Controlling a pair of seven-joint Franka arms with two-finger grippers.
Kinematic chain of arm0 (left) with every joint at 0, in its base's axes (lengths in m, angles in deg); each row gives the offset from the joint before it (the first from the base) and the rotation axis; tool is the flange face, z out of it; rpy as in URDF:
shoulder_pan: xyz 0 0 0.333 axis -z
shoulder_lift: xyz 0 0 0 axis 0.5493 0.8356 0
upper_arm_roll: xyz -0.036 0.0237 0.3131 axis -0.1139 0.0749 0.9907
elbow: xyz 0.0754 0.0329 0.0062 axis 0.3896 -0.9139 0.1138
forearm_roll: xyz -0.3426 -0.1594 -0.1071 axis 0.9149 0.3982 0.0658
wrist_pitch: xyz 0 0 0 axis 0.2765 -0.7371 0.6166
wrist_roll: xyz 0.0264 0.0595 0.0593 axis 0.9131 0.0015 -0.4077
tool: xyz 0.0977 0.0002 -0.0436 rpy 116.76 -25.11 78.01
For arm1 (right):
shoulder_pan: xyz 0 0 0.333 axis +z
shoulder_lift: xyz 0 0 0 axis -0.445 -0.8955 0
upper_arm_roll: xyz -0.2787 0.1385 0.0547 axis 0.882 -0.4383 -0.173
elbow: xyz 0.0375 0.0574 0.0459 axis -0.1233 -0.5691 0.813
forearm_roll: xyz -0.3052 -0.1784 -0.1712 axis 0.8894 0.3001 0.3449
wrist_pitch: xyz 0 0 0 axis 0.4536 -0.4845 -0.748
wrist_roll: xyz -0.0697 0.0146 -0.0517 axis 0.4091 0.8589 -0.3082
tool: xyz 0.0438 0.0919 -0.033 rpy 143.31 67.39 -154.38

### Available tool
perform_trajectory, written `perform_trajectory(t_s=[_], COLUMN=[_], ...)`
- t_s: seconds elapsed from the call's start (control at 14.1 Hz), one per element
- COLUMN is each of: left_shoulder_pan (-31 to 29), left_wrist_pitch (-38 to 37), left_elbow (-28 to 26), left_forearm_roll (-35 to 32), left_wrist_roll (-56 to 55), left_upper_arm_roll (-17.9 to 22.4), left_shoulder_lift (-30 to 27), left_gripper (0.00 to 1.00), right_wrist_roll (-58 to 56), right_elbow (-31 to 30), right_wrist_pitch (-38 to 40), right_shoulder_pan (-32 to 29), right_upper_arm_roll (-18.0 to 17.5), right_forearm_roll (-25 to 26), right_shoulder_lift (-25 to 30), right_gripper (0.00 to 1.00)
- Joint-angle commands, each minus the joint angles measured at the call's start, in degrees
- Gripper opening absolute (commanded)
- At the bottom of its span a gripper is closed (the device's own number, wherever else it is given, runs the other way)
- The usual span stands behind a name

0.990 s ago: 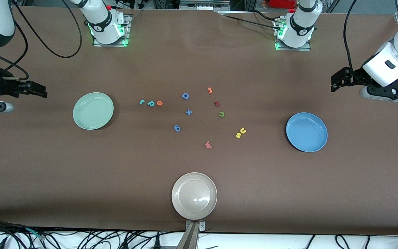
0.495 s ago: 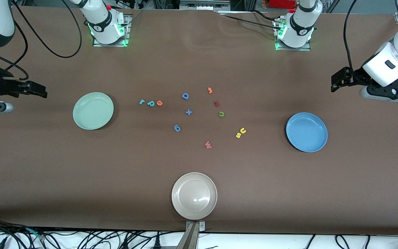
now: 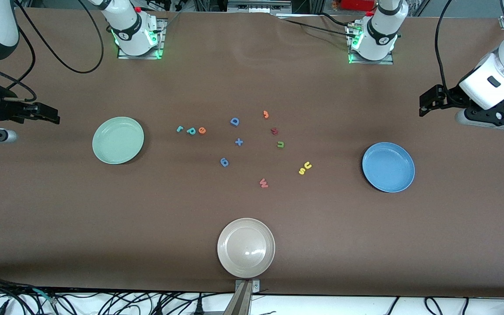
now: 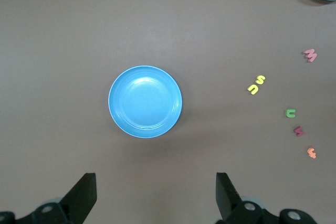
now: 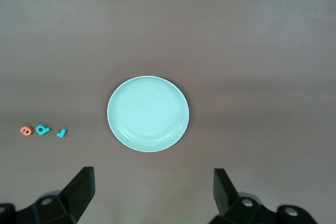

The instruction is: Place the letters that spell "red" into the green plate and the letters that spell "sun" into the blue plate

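left claw (image 4: 152, 195) spread, unmoved over worktop (image 3: 252, 245) end | right claw (image 5: 152, 192) spread, unmoved | I see letters, plates unshifted

Left claw (image 4: 152, 195) raised, fingers apart; right claw (image 5: 152, 192) likewise.

About a dozen tiny foam letters (image 3: 191, 130) lie flat between green plate (image 3: 118, 140) and blue plate (image 3: 388, 167).

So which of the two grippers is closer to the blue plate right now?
The left one. The left gripper hangs open over the table at its own end, beside the blue plate. The right gripper, also open, waits past the green plate.
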Motion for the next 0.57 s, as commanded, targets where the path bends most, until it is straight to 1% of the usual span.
perform_trajectory(t_s=[0.0, 0.49], left_shoulder_pan=[0.27, 0.19], left_wrist_pitch=[-0.75, -0.75], left_elbow=[1.24, 1.24], left_forearm_roll=[-0.62, -0.62], left_wrist_roll=[0.83, 0.83], left_upper_arm_roll=[0.07, 0.07], left_shoulder_lift=[0.23, 0.23], left_gripper=[1.0, 1.0], right_wrist_roll=[0.24, -0.02], right_elbow=[1.15, 0.98], right_wrist_pitch=[0.79, 1.15], right_shoulder_pan=[-0.21, 0.49], right_upper_arm_roll=[0.0, -0.26], right_forearm_roll=[-0.88, -0.97], right_shoulder_lift=[-0.28, -0.36], right_gripper=[1.0, 1.0])
